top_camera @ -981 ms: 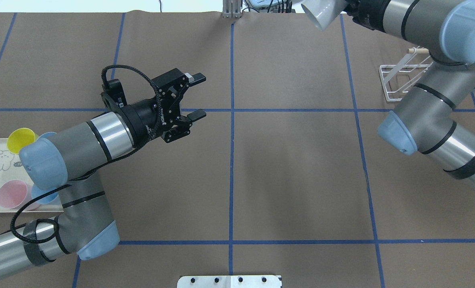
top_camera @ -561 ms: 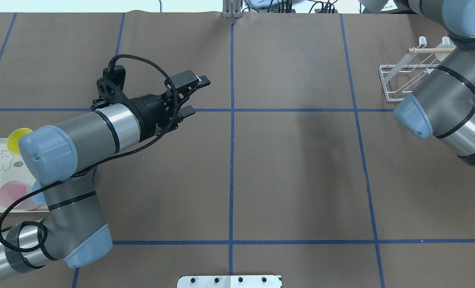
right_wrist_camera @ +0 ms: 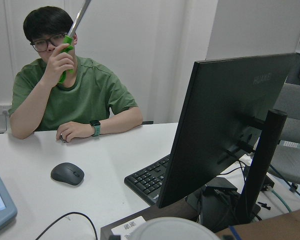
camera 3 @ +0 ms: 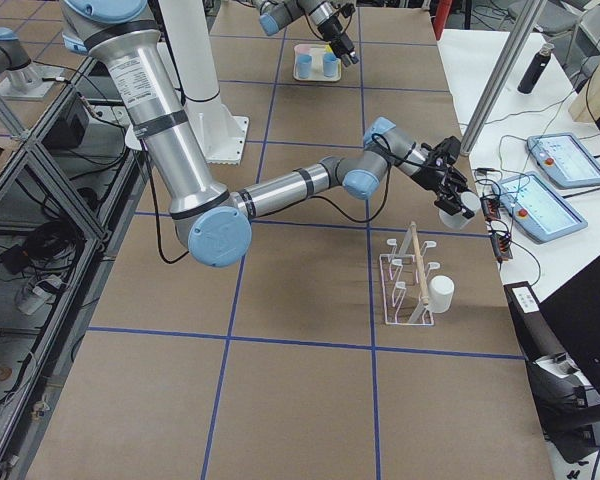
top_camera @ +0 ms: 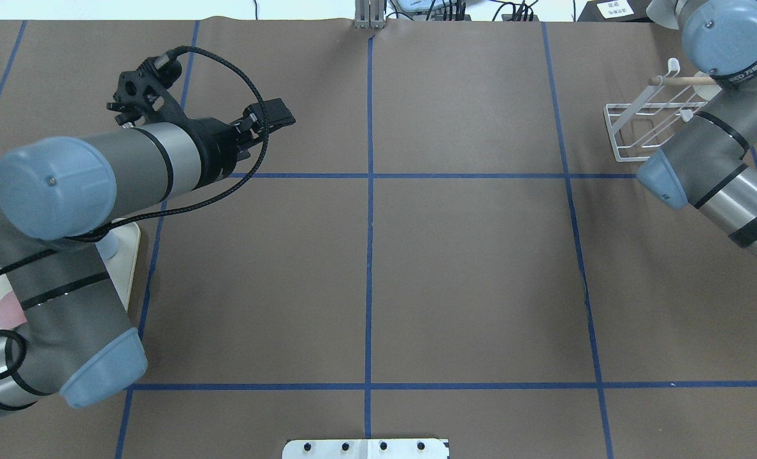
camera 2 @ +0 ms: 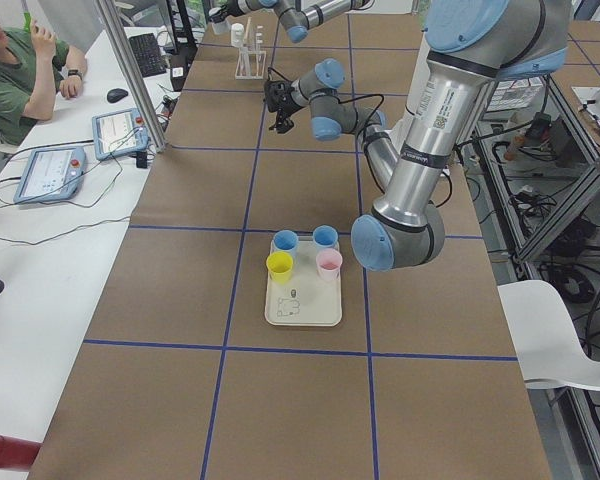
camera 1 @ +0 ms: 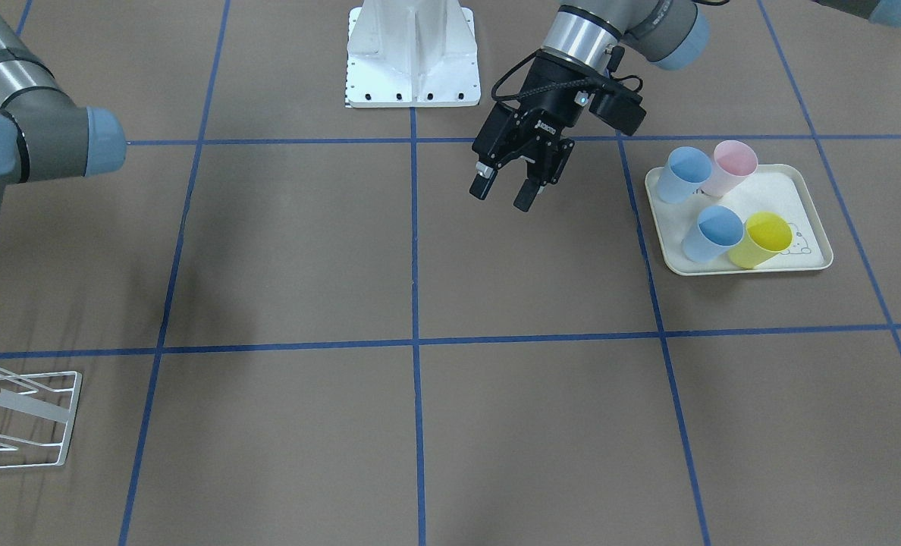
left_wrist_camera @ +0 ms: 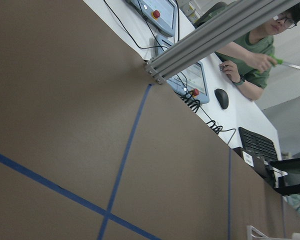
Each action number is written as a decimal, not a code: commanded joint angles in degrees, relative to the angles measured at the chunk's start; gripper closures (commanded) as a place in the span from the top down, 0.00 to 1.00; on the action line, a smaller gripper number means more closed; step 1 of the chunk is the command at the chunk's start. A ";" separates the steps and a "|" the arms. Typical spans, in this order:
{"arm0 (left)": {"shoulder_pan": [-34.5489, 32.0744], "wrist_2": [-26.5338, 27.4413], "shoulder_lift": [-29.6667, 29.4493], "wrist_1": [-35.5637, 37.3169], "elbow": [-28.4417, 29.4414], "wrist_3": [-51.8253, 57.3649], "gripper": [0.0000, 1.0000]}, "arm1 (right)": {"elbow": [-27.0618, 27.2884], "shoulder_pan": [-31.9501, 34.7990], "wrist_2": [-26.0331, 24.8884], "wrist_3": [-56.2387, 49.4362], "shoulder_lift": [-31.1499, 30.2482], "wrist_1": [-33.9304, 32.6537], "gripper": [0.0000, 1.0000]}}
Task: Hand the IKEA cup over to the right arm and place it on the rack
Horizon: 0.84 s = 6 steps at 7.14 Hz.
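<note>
Just under the right arm's bulky black end effector [camera 3: 450,198] sits the pale white plastic cup [right_wrist_camera: 170,230]. The wrist view catches only a curved edge of its rim along the lower border. No view shows the fingers clearly, but they most likely pinch the cup; I cannot tell how wide they stand, and the cup's own axis cannot be read with confidence either.

Next outward is what the coming move turns on. The white wire-frame dish rack [camera 3: 417,272] lies below that end effector and back toward the robot, near but not touching, on the brown paper-covered bench [top_camera: 468,255]. Its light wooden rod [top_camera: 678,80] runs along the bench's length, with short white pegs [top_camera: 672,64] beside it. A second white cup [camera 3: 440,292] is already seated on the rack's desk side.

The wrist camera looks level over a white desk [right_wrist_camera: 105,165] toward a seated person in a green shirt [right_wrist_camera: 65,95], so the end effector faces away from the rack. By my judgement the cup must swing round and come down onto a free peg, clear of the seated cup.

Far across the bench, the left arm's black two-finger end effector [camera 1: 505,191] is spread and empty, near a cream tray [camera 1: 780,189] of coloured plastic cups [camera 1: 765,235]. It is well apart from the rack, so the right arm is plainly the nearer one
</note>
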 commanded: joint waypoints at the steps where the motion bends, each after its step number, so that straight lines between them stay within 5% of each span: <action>1: -4.77 -5.73 0.14 9.06 -3.65 5.11 1.00 | -3.76 1.69 1.34 -5.34 -3.07 8.82 0.00; 6: -4.78 -6.27 1.02 8.98 -3.74 5.12 1.00 | -3.85 1.43 2.06 -5.79 -7.40 10.60 0.00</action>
